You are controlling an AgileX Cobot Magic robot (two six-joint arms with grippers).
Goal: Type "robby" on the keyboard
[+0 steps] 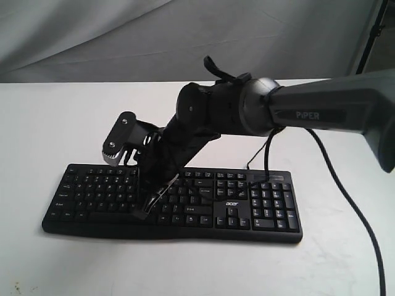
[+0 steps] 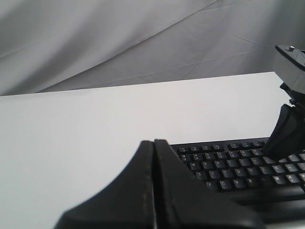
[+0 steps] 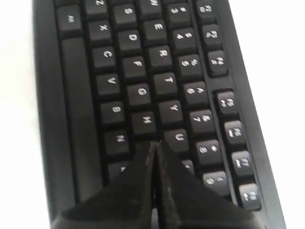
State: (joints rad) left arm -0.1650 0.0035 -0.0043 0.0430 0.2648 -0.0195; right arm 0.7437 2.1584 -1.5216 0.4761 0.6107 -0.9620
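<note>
Stiff, light plastic keyboard [image 1: 213, 206], probably slides: no grasp, tap 1 keycap at a time, straight down, with right gripper [image 3: 153, 145] clenched empty; left gripper [image 2: 153, 143] likewise clenched, empty.

It looks like a robotics lab bench: white table [image 1: 37, 123], draped grey cloth backdrop [image 1: 92, 37], PiPER-branded arm [image 1: 321, 114].

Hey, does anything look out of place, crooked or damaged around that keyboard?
Nothing stands out. The keyboard lies flat on the table, with no keys visibly missing and nothing spilled. The right end effector, shut, points at the letter keys near H and U; the left end effector is shut too.
</note>
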